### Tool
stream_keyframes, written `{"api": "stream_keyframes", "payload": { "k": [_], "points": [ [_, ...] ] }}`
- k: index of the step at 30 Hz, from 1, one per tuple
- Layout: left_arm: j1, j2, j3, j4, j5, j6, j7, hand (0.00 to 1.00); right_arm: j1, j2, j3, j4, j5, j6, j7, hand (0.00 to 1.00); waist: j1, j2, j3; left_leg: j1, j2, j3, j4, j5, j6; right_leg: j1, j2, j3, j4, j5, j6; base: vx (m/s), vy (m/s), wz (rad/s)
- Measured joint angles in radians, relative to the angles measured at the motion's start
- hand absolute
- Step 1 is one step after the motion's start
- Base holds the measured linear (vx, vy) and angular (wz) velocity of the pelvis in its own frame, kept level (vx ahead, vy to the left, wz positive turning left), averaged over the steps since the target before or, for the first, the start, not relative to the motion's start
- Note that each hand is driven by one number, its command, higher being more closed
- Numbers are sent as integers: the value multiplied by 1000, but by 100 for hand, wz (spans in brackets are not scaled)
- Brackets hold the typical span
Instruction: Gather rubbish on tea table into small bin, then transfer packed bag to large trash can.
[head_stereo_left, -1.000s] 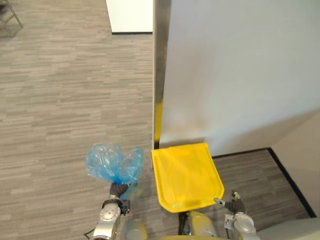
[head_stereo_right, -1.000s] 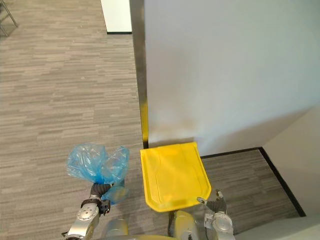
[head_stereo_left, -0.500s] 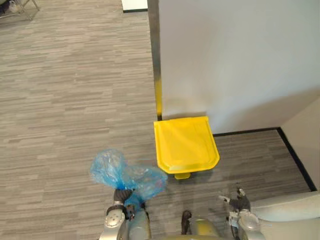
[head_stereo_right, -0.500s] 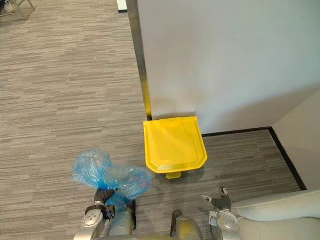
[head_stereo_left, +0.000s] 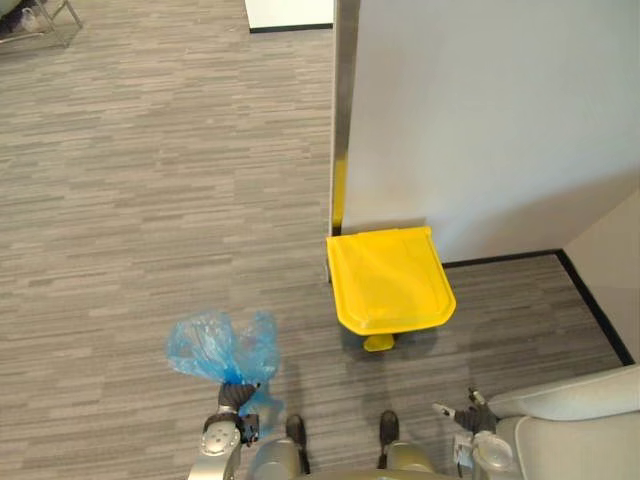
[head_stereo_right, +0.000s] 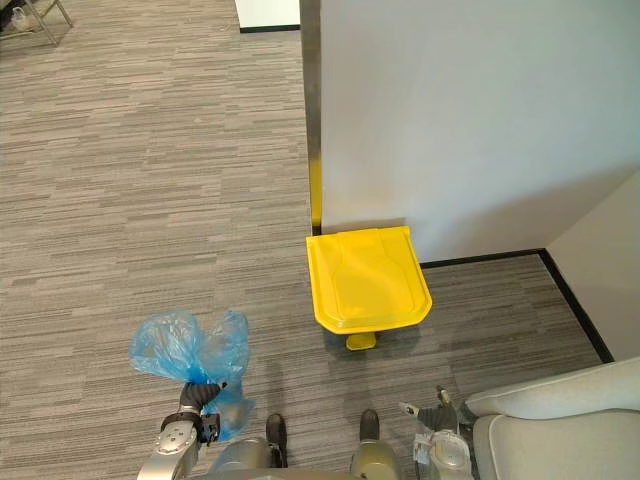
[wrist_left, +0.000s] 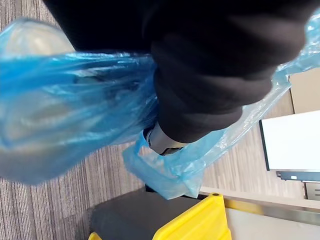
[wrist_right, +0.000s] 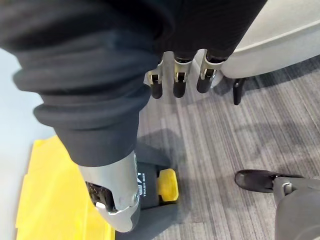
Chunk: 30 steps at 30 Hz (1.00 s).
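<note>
- Clenched round the gathered neck of the blue bag (head_stereo_left: 222, 347) with the left hand (head_stereo_left: 236, 395), low on the robot's left, above the carpet (head_stereo_left: 120, 200).
- Well apart from the yellow trash can (head_stereo_left: 390, 280), which stands against the wall (head_stereo_left: 480, 120) with its lid down and its pedal (head_stereo_left: 379, 343) poking out in front.
- Right hand (wrist_right: 179, 80) slack, fingers straight, holding nothing, just beside the grey seat (head_stereo_left: 570, 420).
- Probably light and limp: thin crinkly film puffed with air, contents too veiled to make out.
- Likely slippery and easy to tear, so best held by the bunched neck, never by the ballooned body.
- Calls for raising the lid first, judging by the pedal, then lowering in from above and letting go only once over the opening.
</note>
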Motion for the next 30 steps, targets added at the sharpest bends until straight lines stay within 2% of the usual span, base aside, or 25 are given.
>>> {"api": "stream_keyframes", "payload": {
  "k": [3, 6, 8, 9, 10, 11, 12, 13, 15, 16, 17, 18, 19, 20, 22, 23, 24, 25, 26, 29, 30],
  "points": [
    [3, 8, 3, 11, 0, 0, 0, 100, -1, 0, 0, 0, 0, 0, 3, 0, 0, 0, 0, 9, 6, 0, 52, -16, 22, 26, 10, 6, 10, 1, 3, 94, 18, -7],
    [2, 8, 11, 9, 0, 1, 0, 100, -14, 0, -2, 0, 8, 0, 4, 0, -1, 1, 1, -12, 30, 0, 185, -102, 32, 8, 18, 9, 135, -73, 8, 113, 16, -4],
    [3, 8, 11, 4, -1, 2, 0, 100, -15, 0, -9, -3, 20, 0, 4, 0, 0, -4, 4, -23, 50, -14, 325, -192, 45, -28, 10, 13, 319, -166, 27, 121, 17, -1],
    [3, 8, 11, -1, -1, 4, 0, 100, -15, 2, -16, -3, 22, 0, 4, 0, 0, -3, 8, -20, 55, -16, 345, -218, 51, -36, 2, 8, 364, -174, 33, 113, 5, -2],
    [2, 9, 13, -24, -1, 5, 0, 100, -22, 14, -40, -12, 40, 0, 4, 0, -1, -3, 25, -4, 61, -24, 373, -249, 65, -120, -7, 0, 558, -166, 31, 102, 0, 0],
    [1, 8, 10, -38, -1, 6, 0, 100, -25, 21, -46, -19, 42, 0, 4, 0, -1, 5, 41, 5, 67, -26, 388, -265, 71, -165, -5, -12, 631, -198, 29, 108, 12, 0],
    [-1, 5, 10, -49, -1, 6, 1, 100, -24, 28, -45, -23, 43, 0, 4, 0, 2, 6, 51, 17, 80, -28, 414, -289, 72, -192, -1, -27, 627, -223, 16, 138, -17, -2],
    [-6, 10, 12, -52, -2, 7, 3, 100, -21, 35, -44, -35, 45, 1, 5, 0, 4, 2, 59, 28, 90, -27, 438, -315, 70, -221, 3, -46, 594, -223, 13, 218, -73, -4],
    [-42, 20, 10, -51, -2, 8, 2, 100, -18, 38, -45, -52, 48, 2, 2, 0, -1, -21, 76, 48, 92, -26, 489, -371, 60, -290, -1, -87, 356, -132, 21, 215, -98, 10],
    [-57, 19, 9, -51, -2, 7, 3, 100, -18, 36, -45, -52, 47, 3, 0, 0, 0, -26, 85, 51, 90, -28, 504, -382, 55, -289, -5, -99, 302, -108, 30, 177, -129, 38],
    [-85, 13, 9, -47, -2, 7, 6, 100, -18, 26, -45, -52, 47, 8, -6, 0, -1, -22, 107, 66, 90, -48, 545, -424, 41, -283, -8, -121, 256, -92, 35, 345, -205, 31],
    [-107, -19, 4, -42, -2, 7, 16, 100, -31, 5, -50, -52, 46, 10, -15, 0, 2, 11, 130, 96, 111, -77, 550, -457, 19, -273, 10, -118, 298, -59, 39, 311, -176, 26],
    [-110, -21, 1, -42, -3, 7, 18, 100, -35, 4, -53, -54, 46, 10, -15, 0, 3, 17, 133, 99, 112, -81, 546, -458, 18, -275, 13, -114, 313, -67, 47, 394, -230, 26],
    [-128, -21, -15, -42, -2, 7, 19, 100, -35, 6, -79, -73, 46, 9, -16, 0, -3, 27, 143, 112, 104, -105, 509, -458, 16, -314, 21, -69, 405, -114, 52, 322, -238, 50],
    [-138, -20, -12, -36, -2, 5, 20, 100, -13, 4, -135, -75, 47, 10, -15, 0, -9, 41, 150, 163, 112, -159, 460, -470, -9, -348, 53, -24, 573, -227, -15, 344, -245, 66],
    [-137, -22, -11, -34, -1, 3, 23, 100, -7, 4, -147, -79, 47, 16, -15, 0, -12, 47, 148, 171, 123, -168, 449, -473, -17, -354, 54, -38, 606, -262, -23, 364, -235, 40],
    [-139, -23, -8, -34, -1, 2, 30, 100, -11, 4, -150, -85, 48, 21, -15, 0, -11, 64, 140, 164, 156, -175, 431, -469, -29, -375, 71, -70, 629, -306, -23, 352, -228, 12],
    [-142, -23, -9, -34, -1, 2, 31, 100, -22, 5, -149, -92, 49, 21, -14, 0, -6, 69, 136, 152, 169, -174, 429, -459, -40, -385, 82, -79, 626, -312, -24, 365, -273, -13],
    [-151, -23, -10, -33, -2, 2, 31, 100, -51, 11, -142, -107, 49, 16, -13, 0, -1, 70, 135, 114, 194, -175, 444, -419, -61, -408, 105, -89, 621, -312, -25, 190, -182, -18],
    [-172, -42, -31, -35, -2, 2, 19, 100, -79, 26, -143, -113, 50, 16, -12, 0, -12, 72, 133, 92, 215, -181, 418, -363, -63, -399, 115, -126, 585, -305, -39, 167, -192, 23],
    [-179, -46, -33, -36, -2, 1, 18, 100, -85, 27, -139, -112, 57, 16, -12, 0, -17, 71, 133, 87, 216, -190, 382, -335, -65, -395, 113, -139, 556, -292, -61, 16, -130, 42]
  ]
}}
